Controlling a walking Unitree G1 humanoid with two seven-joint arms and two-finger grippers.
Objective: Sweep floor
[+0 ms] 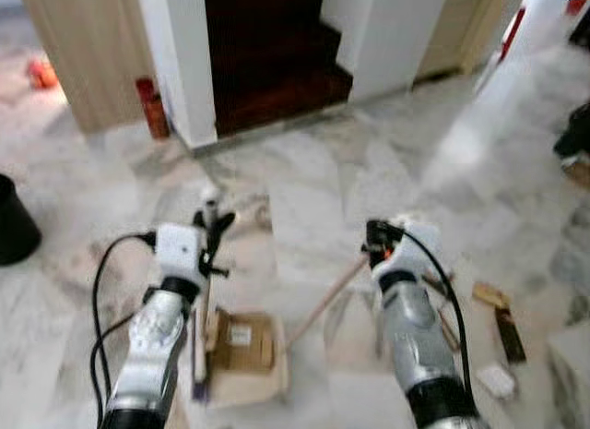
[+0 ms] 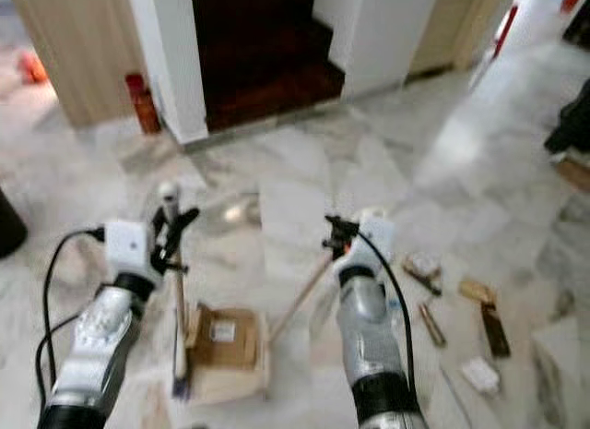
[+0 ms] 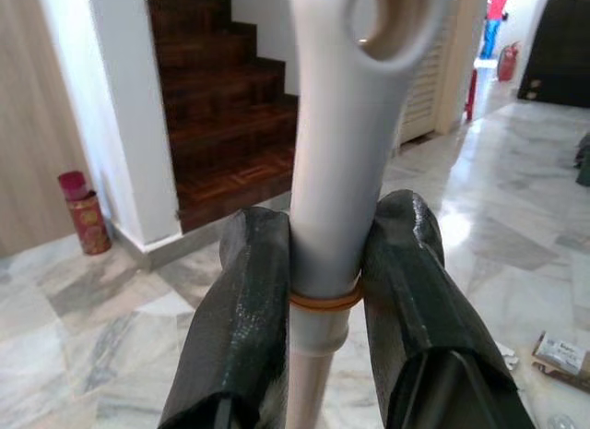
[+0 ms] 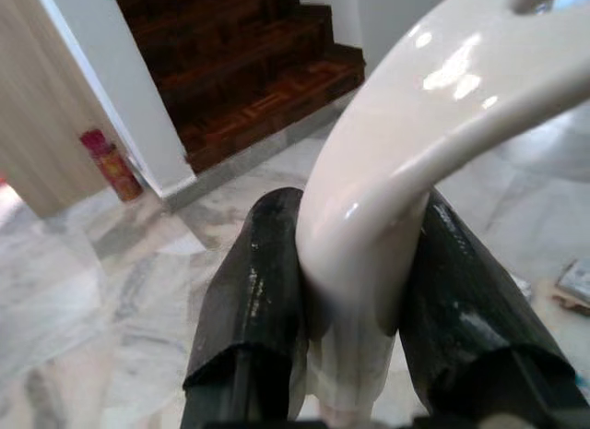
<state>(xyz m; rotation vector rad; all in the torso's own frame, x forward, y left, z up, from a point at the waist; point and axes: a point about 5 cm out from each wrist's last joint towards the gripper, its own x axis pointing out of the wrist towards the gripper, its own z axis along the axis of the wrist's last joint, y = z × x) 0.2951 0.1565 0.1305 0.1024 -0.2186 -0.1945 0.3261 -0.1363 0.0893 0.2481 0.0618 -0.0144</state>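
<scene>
Robot's got both tools up rn. Left gripper [image 3: 318, 309] has its jaws clamped on the white broom handle [image 3: 343, 161], w/ the stick running down to the marble floor [image 1: 313, 198] beside a cardboard box [image 1: 241, 341]. Right gripper [image 4: 346, 327] is clamped on the dustpan handle [image 4: 406, 161], wooden pole slanting toward the box. Scraps of litter [image 1: 498, 309] lie near its right side. Risk imo: the two sticks cross or snag on the box, so bits get flicked around instead of collected.

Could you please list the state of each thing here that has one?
Left claw: shut on white broom handle.
Right claw: shut on dustpan handle.
Dustpan: on the floor, holding a brown box.
Litter: scattered on the marble floor, unswept.
</scene>
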